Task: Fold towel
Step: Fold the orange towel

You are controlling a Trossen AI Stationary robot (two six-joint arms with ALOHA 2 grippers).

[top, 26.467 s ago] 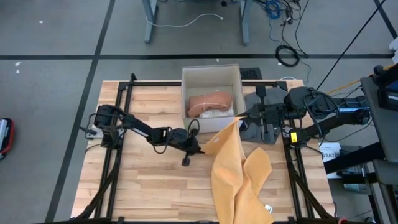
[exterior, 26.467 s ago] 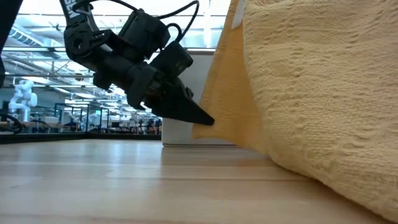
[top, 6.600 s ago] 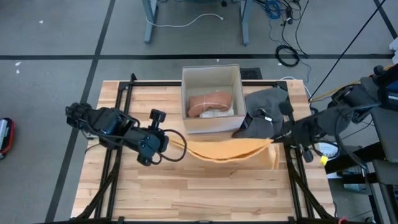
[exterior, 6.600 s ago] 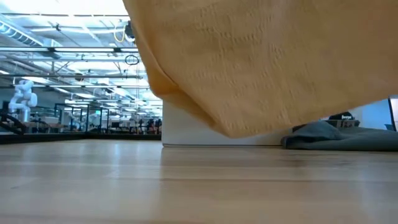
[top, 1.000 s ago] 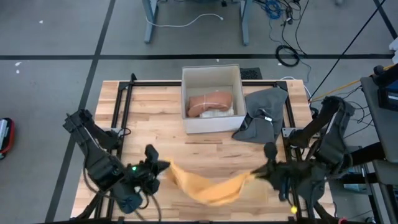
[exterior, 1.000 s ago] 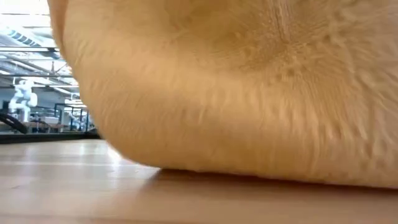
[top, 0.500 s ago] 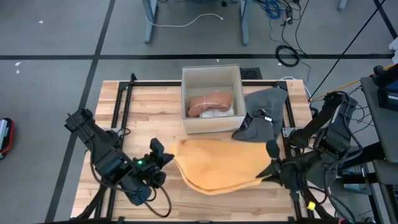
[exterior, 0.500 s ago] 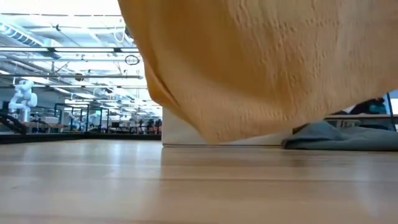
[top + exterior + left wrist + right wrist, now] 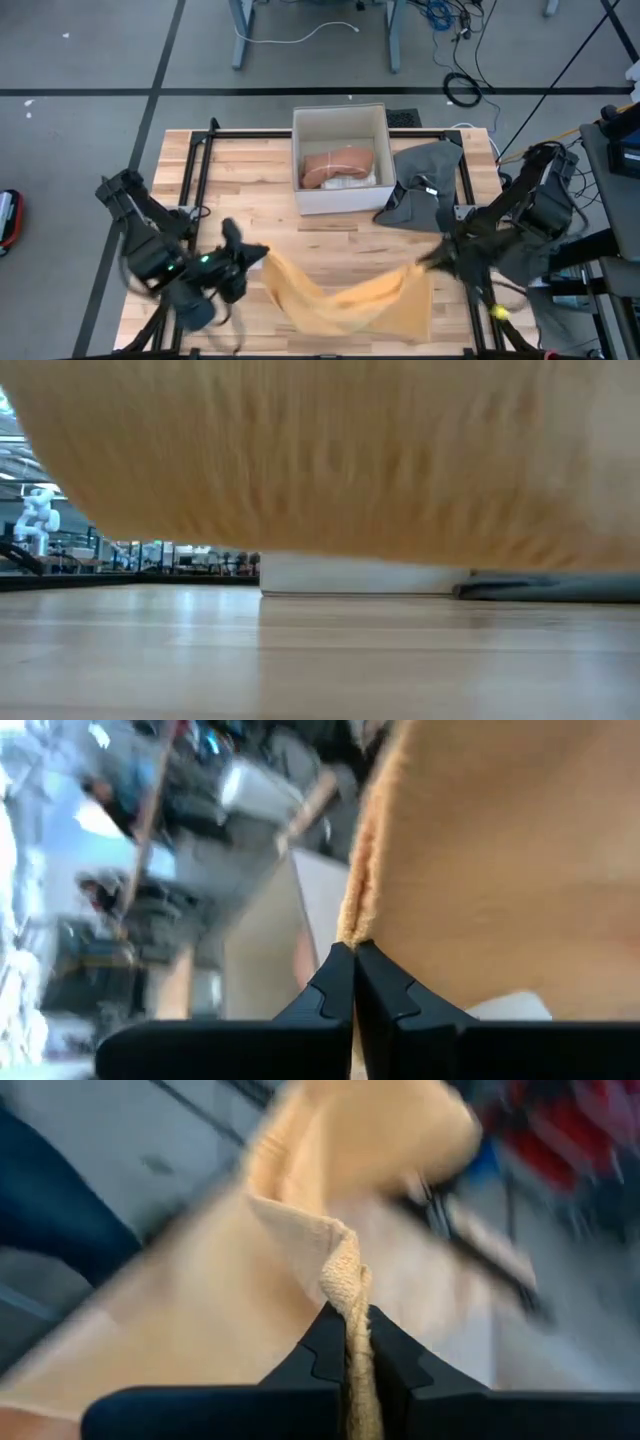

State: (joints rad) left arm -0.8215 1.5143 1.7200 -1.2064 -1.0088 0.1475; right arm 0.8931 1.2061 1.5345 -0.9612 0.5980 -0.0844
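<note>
A yellow towel (image 9: 350, 300) hangs in a slack curve between my two grippers over the near half of the wooden table (image 9: 250, 170). My left gripper (image 9: 258, 256) is shut on the towel's left end, and my right gripper (image 9: 428, 264) is shut on its right end. In the low view the towel (image 9: 320, 460) fills the upper part of the picture, its lower edge clear of the tabletop. Both wrist views show shut fingertips with yellow cloth rising from them. My left gripper pinches the towel's edge at its left end (image 9: 352, 925) between the two fingertips, coming from the table's left and slanting down. The cloth spreads away beyond the fingers and hangs clear of the table. My right gripper pinches a bunched, rolled corner at the towel's right end (image 9: 345, 1280) between its fingertips, coming from the table's right and slanting down. The towel sags slack from there toward the other gripper.
A white box (image 9: 340, 160) with a pinkish folded cloth inside stands at the far middle. A grey cloth (image 9: 425, 185) lies to its right. Black frame rails (image 9: 190, 200) run along both sides of the table.
My left gripper has risen a lot and my right gripper has sunk a little with the towel. It hung from my right gripper by the box and stretched to the near edge. Then it billowed out flat toward the box, and it has swung back toward the near edge and hangs clear.
</note>
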